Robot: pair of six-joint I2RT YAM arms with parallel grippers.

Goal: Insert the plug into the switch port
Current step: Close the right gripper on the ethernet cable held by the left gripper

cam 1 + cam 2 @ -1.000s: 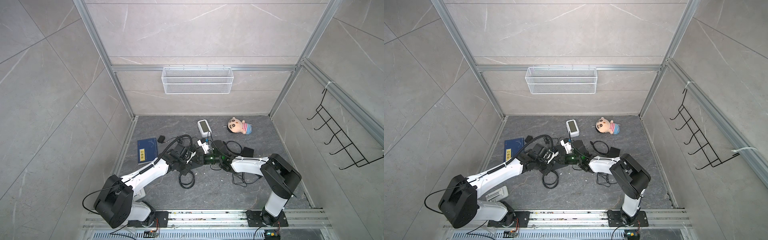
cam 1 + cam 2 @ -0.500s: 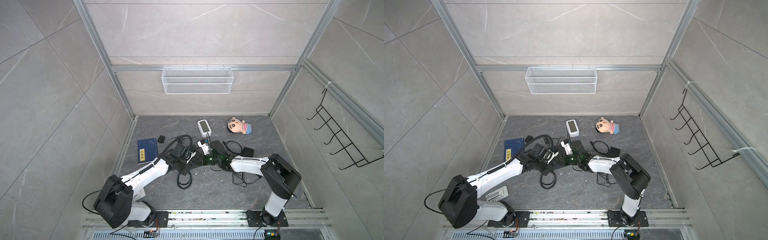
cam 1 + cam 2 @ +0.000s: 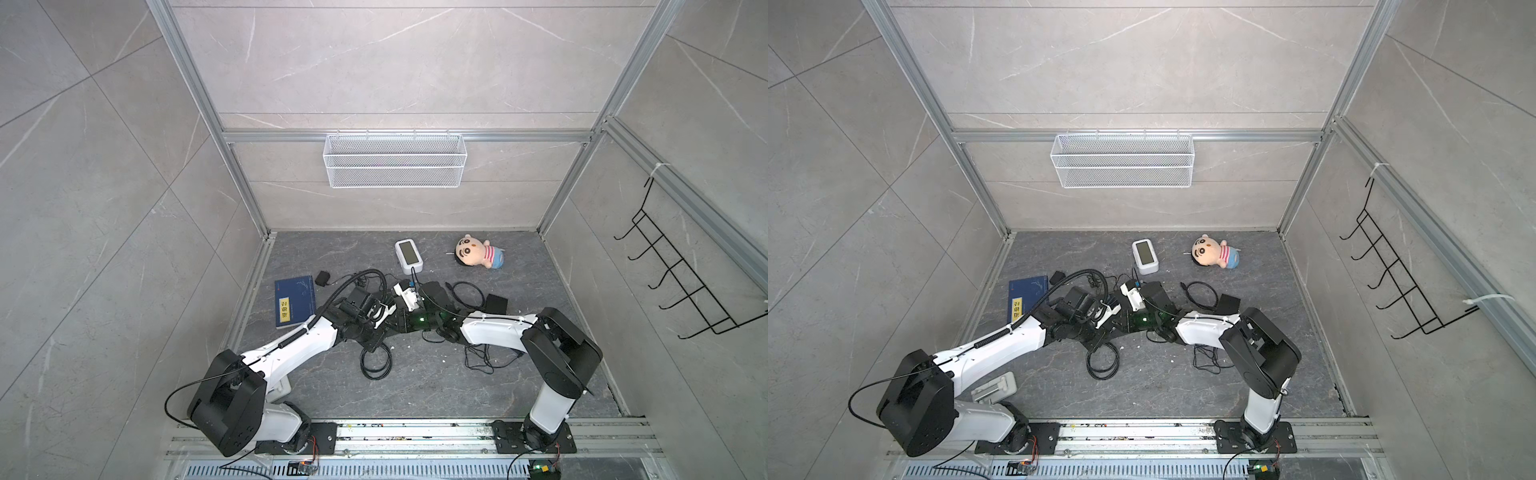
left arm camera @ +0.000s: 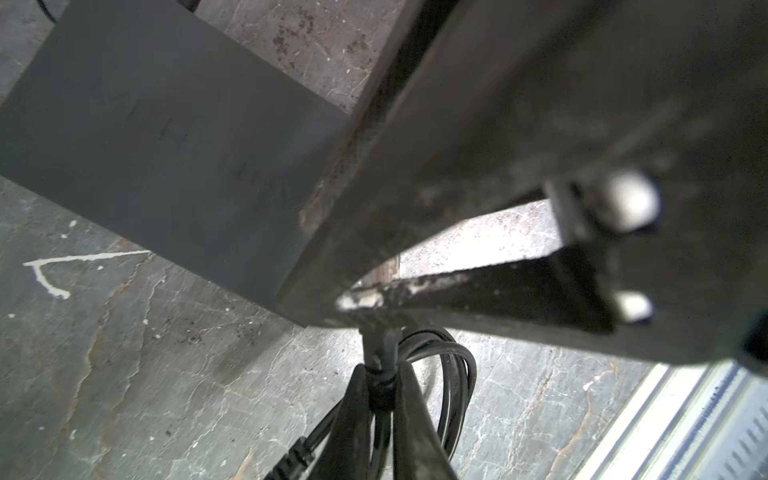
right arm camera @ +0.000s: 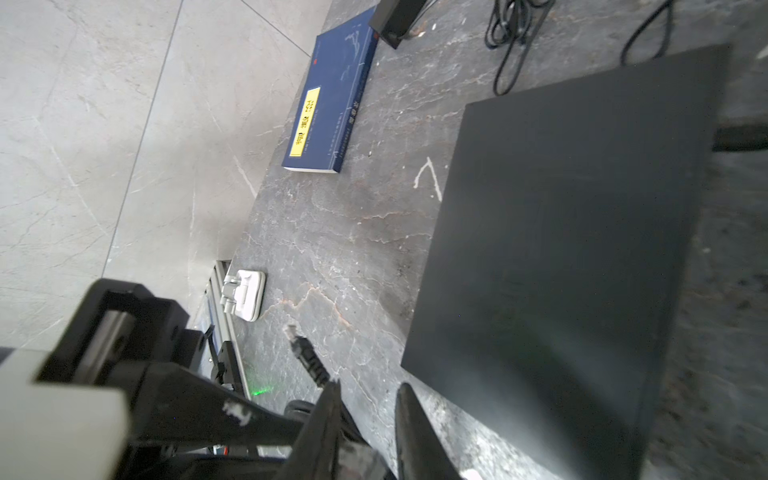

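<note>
Two grippers meet at one of two plugs beside the flat black switch (image 5: pixel 561 249).
The switch lies flat with its top face up and its ports out of view. They are probably on a side wall, so the plug would have to go in level. The left gripper (image 4: pixel 380 374) is clenched on the black cable (image 4: pixel 453 374) just behind the plug, likely to keep the tip stiff and aimable. The right gripper (image 5: pixel 368 395) stands slightly parted, the black cable between its tips — seemingly a guide. The plug points clear of the switch, near but not touching. Count — one switch, one blue book (image 5: pixel 332 95), two grippers, two plugs.
</note>
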